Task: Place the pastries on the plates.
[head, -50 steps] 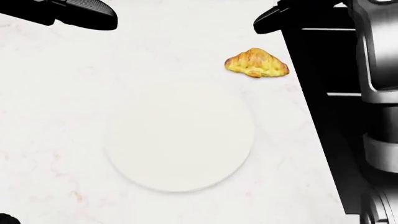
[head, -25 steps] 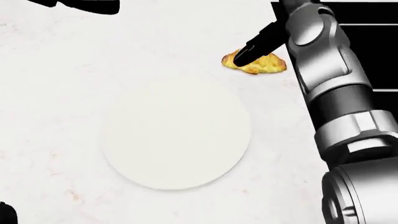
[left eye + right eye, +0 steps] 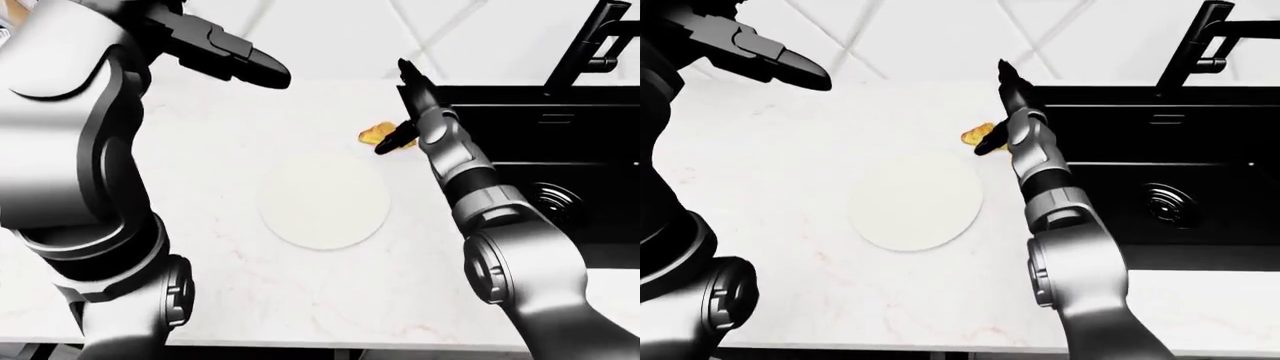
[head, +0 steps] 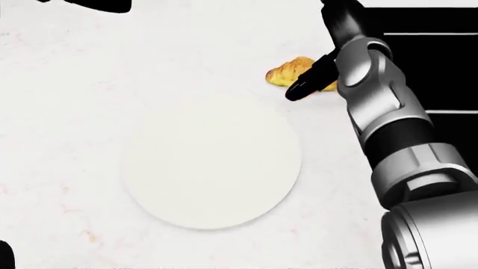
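The croissant (image 4: 297, 71) lies crosswise just beyond the plate (image 4: 211, 162), under the nearer right hand (image 4: 314, 75), fingers spread, ungrasped.

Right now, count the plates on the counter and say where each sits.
1. The white plate lies mid-counter in the head view, empty, just below-left of the croissant. Others may lie outside the views.

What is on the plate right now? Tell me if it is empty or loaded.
Empty. The plate shows only bare white surface; the croissant lies on the counter beyond its rim, beside the right hand.
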Available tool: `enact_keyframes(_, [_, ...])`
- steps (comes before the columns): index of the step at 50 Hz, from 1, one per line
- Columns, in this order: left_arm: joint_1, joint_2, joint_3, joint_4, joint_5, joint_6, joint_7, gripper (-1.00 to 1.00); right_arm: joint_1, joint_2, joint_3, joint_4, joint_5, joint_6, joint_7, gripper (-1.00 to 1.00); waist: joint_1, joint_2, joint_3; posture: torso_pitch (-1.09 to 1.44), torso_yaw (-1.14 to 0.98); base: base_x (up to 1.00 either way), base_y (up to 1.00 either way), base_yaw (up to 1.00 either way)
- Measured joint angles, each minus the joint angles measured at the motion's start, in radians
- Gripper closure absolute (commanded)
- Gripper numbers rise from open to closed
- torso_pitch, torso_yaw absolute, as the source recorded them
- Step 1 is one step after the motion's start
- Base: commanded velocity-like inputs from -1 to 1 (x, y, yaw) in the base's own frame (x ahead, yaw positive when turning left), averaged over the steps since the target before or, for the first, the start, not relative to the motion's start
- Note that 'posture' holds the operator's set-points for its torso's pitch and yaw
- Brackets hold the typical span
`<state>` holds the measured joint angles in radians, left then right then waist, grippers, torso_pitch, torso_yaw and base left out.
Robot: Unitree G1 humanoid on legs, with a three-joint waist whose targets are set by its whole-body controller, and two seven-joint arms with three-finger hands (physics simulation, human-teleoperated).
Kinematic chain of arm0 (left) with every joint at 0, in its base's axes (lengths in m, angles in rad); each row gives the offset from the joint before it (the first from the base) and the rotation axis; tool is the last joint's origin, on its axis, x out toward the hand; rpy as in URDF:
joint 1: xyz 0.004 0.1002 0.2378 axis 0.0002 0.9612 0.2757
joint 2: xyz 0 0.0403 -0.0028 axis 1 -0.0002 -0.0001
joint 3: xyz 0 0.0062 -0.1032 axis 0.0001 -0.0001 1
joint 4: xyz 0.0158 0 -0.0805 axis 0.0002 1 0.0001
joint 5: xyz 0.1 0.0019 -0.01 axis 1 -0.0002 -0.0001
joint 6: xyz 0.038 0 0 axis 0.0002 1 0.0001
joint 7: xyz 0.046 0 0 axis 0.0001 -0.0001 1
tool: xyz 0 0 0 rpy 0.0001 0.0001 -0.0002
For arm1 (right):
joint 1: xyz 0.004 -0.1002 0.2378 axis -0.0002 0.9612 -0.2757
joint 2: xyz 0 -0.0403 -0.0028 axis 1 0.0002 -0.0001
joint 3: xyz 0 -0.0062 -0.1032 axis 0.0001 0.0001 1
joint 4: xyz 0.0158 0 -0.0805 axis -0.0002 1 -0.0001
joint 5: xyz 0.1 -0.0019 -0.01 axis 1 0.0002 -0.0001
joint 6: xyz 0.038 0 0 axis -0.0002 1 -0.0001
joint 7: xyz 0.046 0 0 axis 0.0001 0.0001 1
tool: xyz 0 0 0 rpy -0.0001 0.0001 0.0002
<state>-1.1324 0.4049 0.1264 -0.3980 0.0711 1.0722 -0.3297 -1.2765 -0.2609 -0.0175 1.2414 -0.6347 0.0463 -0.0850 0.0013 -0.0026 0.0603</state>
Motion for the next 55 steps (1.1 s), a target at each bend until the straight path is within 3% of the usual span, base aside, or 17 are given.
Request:
enact_keyframes(21, [0.001, 0.008, 0.002, -0.008, 0.0, 0.007, -0.005, -1.0, 0.027, 0.018, 0.002, 0.011, -0.036, -0.027, -0.022, -0.42, -0.002, -0.004, -0.006, 0.0, 0.0, 0.0, 0.0, 0.0])
enact_keyframes(33, [0.003, 0.009, 0.004, -0.013, 0.002, 0.009, -0.009, -1.0, 0.032, 0.019, -0.005, 0.0, -0.022, -0.02, 0.024, -0.21, -0.002, -0.002, -0.006, 0.0, 0.0, 0.0, 0.0, 0.0])
enact_keyframes(47, [0.003, 0.003, -0.003, -0.011, 0.009, 0.005, -0.009, -1.0, 0.038, 0.002, -0.003, -0.022, -0.019, -0.014, 0.046, 0.38, -0.001, -0.003, -0.009, 0.0, 0.0, 0.0, 0.0, 0.0])
enact_keyframes(55, [0.003, 0.005, 0.004, -0.014, 0.011, 0.005, -0.014, -1.0, 0.044, 0.0, 0.012, -0.031, -0.046, -0.026, 0.048, 0.51, 0.0, -0.002, -0.015, 0.0, 0.0, 0.0, 0.0, 0.0])
